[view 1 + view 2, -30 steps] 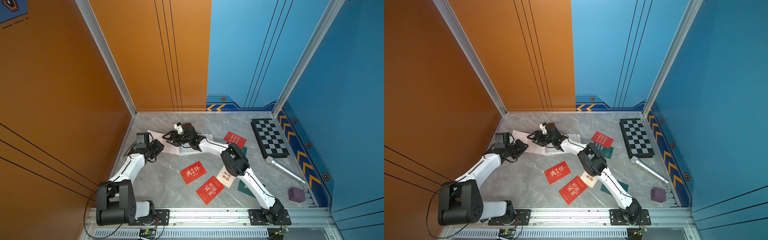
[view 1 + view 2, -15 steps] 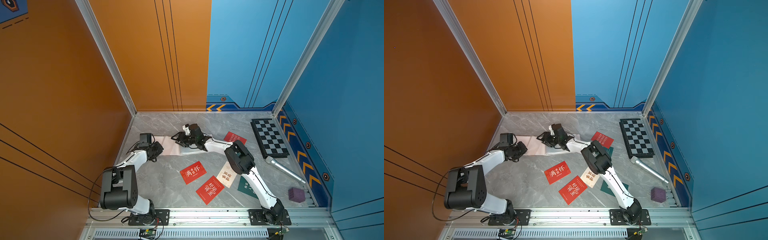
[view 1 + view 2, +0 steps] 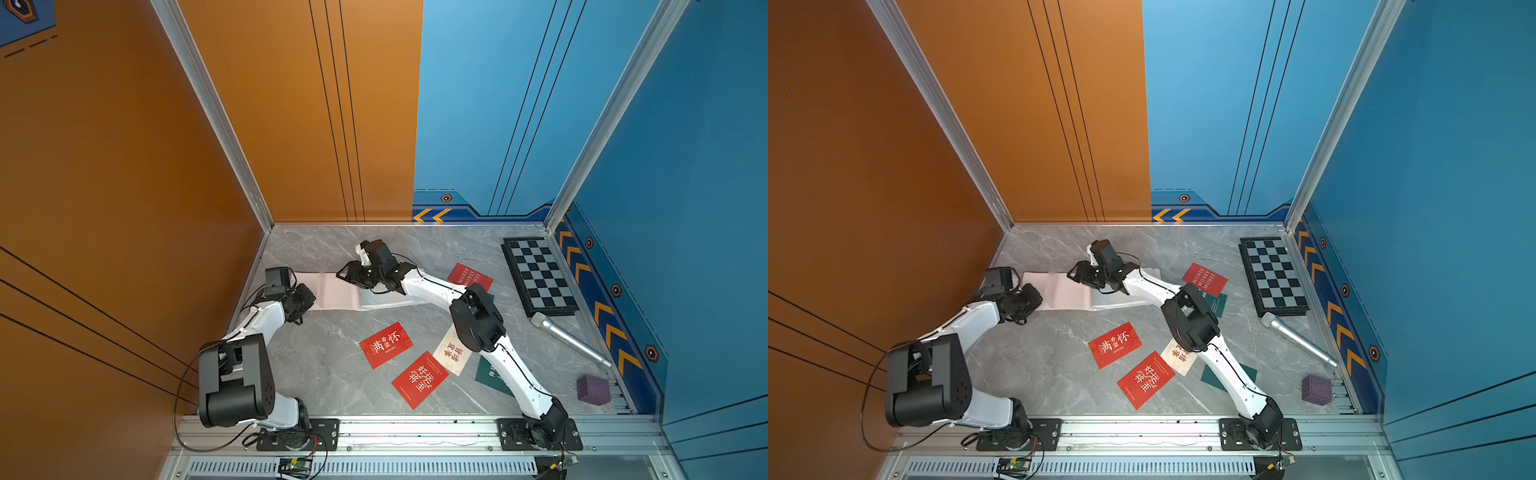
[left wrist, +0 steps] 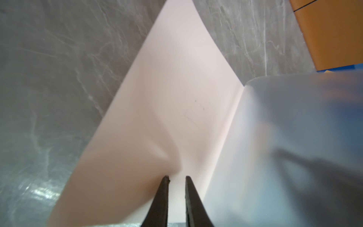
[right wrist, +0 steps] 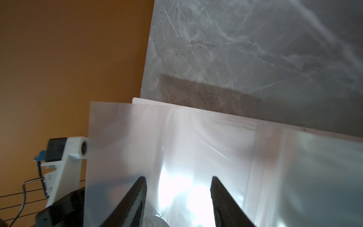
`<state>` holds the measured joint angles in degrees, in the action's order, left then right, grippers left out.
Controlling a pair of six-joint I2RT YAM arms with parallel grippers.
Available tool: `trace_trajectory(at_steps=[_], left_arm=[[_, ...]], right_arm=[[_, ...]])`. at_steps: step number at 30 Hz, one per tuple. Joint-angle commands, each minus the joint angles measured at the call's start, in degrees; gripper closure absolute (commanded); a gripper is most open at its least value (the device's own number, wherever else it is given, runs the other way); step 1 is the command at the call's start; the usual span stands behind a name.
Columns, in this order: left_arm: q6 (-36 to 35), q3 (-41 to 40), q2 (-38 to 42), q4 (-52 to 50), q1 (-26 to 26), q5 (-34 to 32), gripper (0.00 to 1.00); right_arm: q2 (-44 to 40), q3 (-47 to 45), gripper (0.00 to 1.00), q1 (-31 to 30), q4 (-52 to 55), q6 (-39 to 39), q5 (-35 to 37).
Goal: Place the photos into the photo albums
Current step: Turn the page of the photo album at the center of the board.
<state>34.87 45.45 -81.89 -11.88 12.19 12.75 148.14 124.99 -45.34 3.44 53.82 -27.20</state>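
Within the last second the photo album (image 3: 328, 291) has been pulled wider open. Its pink cover now is bowed up off the desk (image 3: 332, 382), well apart from the checkerboard (image 3: 540, 274). The left tool (image 4: 176, 177), nearly pressed together, rests at the cover, but a pinch cannot be told. The right tool (image 5: 178, 177) is spread at a clear sleeve (image 5: 196, 137). The photos (image 3: 385, 344) lie loose, nearer the checkerboard than the album is, so loading can probably begin.

There are six cards: three red cards (image 3: 385, 345) (image 3: 419, 379) (image 3: 469, 276), two dark green cards (image 3: 1219, 305) (image 3: 1208, 378) and one cream card (image 3: 451, 353). There is one pale pink album (image 3: 332, 291), one checkerboard (image 3: 540, 276), one microphone (image 3: 569, 338) and one purple cube (image 3: 593, 388). Two robot arms (image 3: 266, 316) (image 3: 432, 286) are in view.
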Motion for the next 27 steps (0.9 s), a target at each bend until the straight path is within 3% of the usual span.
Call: trace_trajectory(at_steps=[1,5,12,18,27], left_arm=[[-0.7,1.0,6.5,-3.4,1.5,1.7,0.82],[0.1,1.6,14.5,-6.9,2.5,1.0,0.82],[2.9,1.8,24.4,-9.5,1.1,1.5,0.82],[2.9,2.2,22.5,-11.0,-4.3,5.0,0.82],[2.6,2.2,21.4,-11.0,-11.8,3.3,0.81]], right_arm=[[4.1,5.6,0.46,-1.3,3.5,-0.1,-3.0],[6.1,9.7,0.46,-2.0,5.2,0.1,-4.1],[3.3,7.2,0.46,-1.2,5.5,-0.9,-4.7],[-1.3,4.6,0.45,-0.5,5.6,-2.5,-6.6],[-8.1,-1.7,0.44,0.9,5.6,-4.9,-5.5]])
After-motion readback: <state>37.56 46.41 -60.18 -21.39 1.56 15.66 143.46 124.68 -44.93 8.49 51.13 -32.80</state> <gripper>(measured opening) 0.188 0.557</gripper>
